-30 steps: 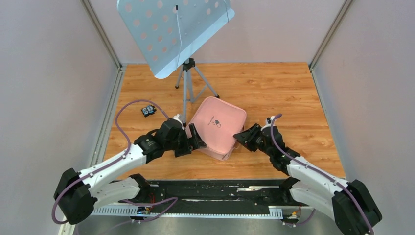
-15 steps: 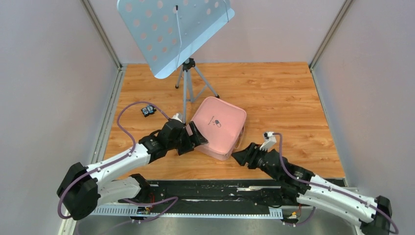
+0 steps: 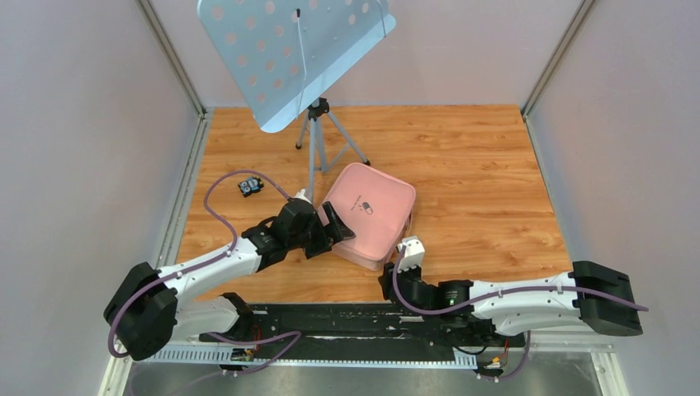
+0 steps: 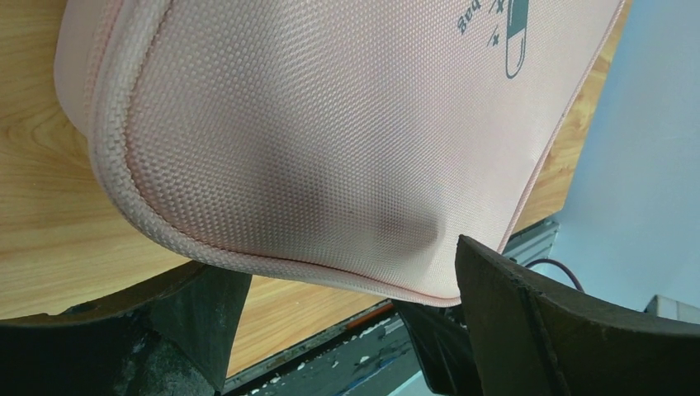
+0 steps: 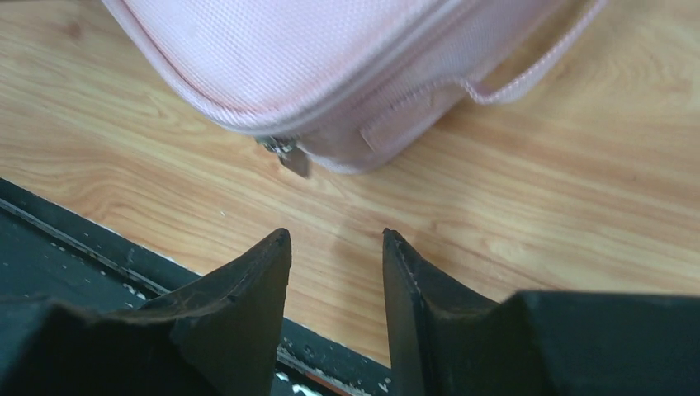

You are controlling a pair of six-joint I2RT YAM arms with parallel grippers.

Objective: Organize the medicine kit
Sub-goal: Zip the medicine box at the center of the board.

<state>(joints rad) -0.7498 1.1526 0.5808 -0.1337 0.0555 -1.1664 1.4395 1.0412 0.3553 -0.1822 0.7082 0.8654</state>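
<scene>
perforated pale-blue stand (image 3: 293, 58) seen on tripod (image 3: 317, 136), far half of wooden table (image 3: 470, 165); small black object (image 3: 248, 186) noted left of tripod

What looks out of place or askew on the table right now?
The medicine kit lies closed but skewed to the edges of the table, and it shows a shallow dimple near the corner that the open left pincer straddles. A small black object sits alone to its left. Nothing looks spilled or torn.

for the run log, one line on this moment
left gripper: open, straddling shut pink fabric zip case | right gripper: open, empty, facing its zipper pull
</scene>
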